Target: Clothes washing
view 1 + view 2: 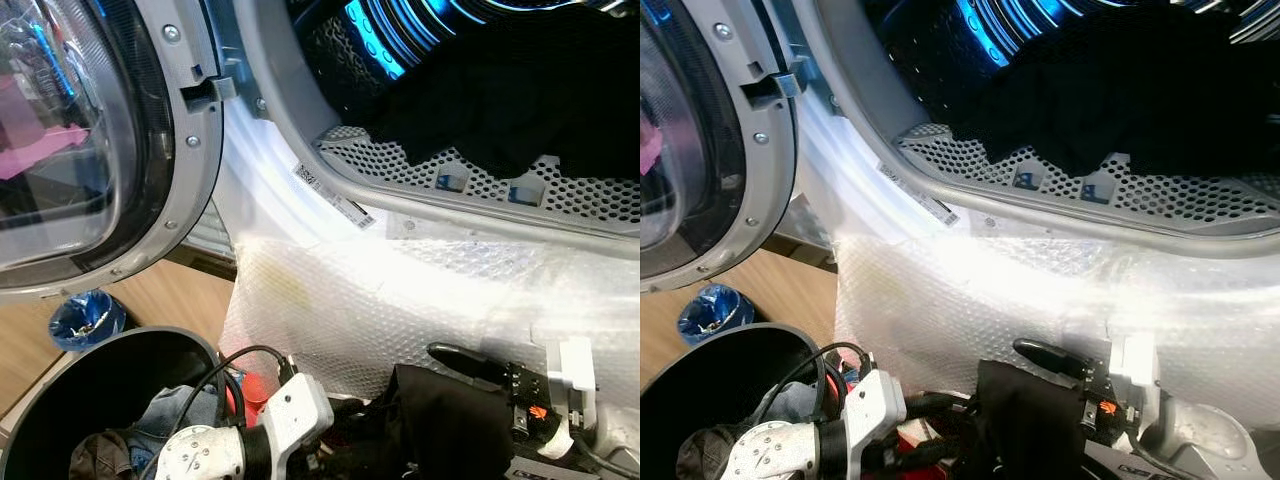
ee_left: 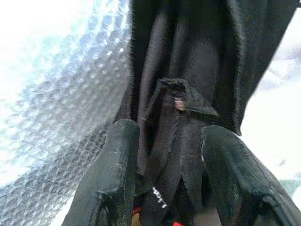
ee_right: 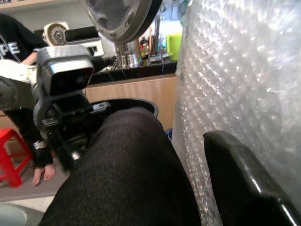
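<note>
Black garment [image 1: 440,425] hangs bunched between the two hands, low in front of the washing machine's bubble-wrapped front panel [image 1: 380,310]. Left hand [image 2: 164,141]: fingers [image 2: 115,165] spread, one on each side of the hanging black fabric; a fold with a small tag sits just beyond the fingertips. Whether the fingers actually press the cloth cannot be told. Right hand [image 3: 188,155]: one black finger [image 3: 240,179] lies against the bubble wrap, the garment draped thickly over the space beside it and covering the other finger; fingers apart, cloth between them.

Above both hands, the open drum [image 1: 480,60] already holds dark clothing [image 1: 500,100], resting on the perforated metal lip. The round door [image 1: 90,140] stands swung open, up and beyond the left hand. Below the left hand, a black laundry bin [image 1: 110,380] contains denim and other clothes. A blue bag [image 1: 85,320] is in front of the wooden cabinet beyond the bin. Right wrist view: a person in black stands barefoot near a red stool [image 3: 9,160].
</note>
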`<state>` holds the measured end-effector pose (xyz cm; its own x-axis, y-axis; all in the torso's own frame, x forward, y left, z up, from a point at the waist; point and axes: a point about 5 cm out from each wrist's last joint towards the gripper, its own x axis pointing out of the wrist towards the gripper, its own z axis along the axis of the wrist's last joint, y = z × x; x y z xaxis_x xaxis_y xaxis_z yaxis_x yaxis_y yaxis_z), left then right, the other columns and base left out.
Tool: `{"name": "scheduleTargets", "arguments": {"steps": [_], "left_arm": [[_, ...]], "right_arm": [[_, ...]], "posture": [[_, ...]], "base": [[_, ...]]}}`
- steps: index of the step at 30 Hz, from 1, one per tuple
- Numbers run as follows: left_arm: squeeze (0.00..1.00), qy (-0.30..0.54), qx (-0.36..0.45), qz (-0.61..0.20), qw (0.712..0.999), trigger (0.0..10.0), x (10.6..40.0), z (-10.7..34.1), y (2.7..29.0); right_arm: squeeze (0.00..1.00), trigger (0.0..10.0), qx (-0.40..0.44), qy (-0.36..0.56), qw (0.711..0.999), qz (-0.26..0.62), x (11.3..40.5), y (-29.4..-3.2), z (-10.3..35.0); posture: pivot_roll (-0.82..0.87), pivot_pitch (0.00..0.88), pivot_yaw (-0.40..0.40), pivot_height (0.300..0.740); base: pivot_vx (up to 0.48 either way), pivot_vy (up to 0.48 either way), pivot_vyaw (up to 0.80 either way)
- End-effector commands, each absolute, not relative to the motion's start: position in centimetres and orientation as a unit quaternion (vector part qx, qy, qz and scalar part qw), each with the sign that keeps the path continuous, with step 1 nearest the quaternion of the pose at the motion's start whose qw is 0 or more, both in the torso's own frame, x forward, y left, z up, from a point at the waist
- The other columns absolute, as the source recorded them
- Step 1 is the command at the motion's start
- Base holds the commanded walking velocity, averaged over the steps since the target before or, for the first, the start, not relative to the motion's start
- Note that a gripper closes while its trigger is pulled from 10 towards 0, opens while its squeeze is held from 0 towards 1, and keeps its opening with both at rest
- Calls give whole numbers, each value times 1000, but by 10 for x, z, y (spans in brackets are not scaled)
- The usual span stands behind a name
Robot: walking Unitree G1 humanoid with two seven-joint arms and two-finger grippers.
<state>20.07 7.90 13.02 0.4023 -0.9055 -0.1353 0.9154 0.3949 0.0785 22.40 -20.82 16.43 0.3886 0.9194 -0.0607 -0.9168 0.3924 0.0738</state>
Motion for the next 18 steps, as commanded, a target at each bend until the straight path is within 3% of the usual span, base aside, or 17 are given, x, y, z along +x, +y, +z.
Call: {"name": "scheduleTargets", "arguments": {"steps": [1,3,4,8,14,15,16,18], "left_arm": [[0,51,61,-545,835,10000,200,122,81],[31,52,51,-547,834,10000,201,122,79],[1000,52,46,-554,830,10000,202,121,79],[1000,48,65,-574,815,10000,203,117,78],[1000,32,152,-624,766,10000,203,107,76],[839,21,181,-633,752,10000,203,105,74],[0,14,189,-636,748,10000,205,104,72],[0,-12,192,-638,746,10000,212,104,63]], "right_arm": [[0,10000,-2,39,826,562,225,-210,174],[0,10000,-10,42,822,568,224,-215,179],[0,10000,-18,46,816,575,222,-217,184],[0,10000,-37,65,800,596,215,-223,191],[0,10000,-62,91,769,630,206,-219,193],[0,10000,-63,90,766,634,206,-217,193],[0,10000,-64,89,762,638,206,-215,194],[0,10000,-68,86,754,648,205,-210,196]], "posture": [[-32,121,64,740],[-35,125,56,740],[-37,126,48,740],[-58,126,27,740],[-73,111,9,740],[-75,107,6,740],[-79,96,5,740],[-83,86,0,740]], "base": [[0,0,0],[0,0,0],[0,0,0],[0,0,0],[0,0,0],[0,0,0],[0,0,0],[0,0,0]]}}
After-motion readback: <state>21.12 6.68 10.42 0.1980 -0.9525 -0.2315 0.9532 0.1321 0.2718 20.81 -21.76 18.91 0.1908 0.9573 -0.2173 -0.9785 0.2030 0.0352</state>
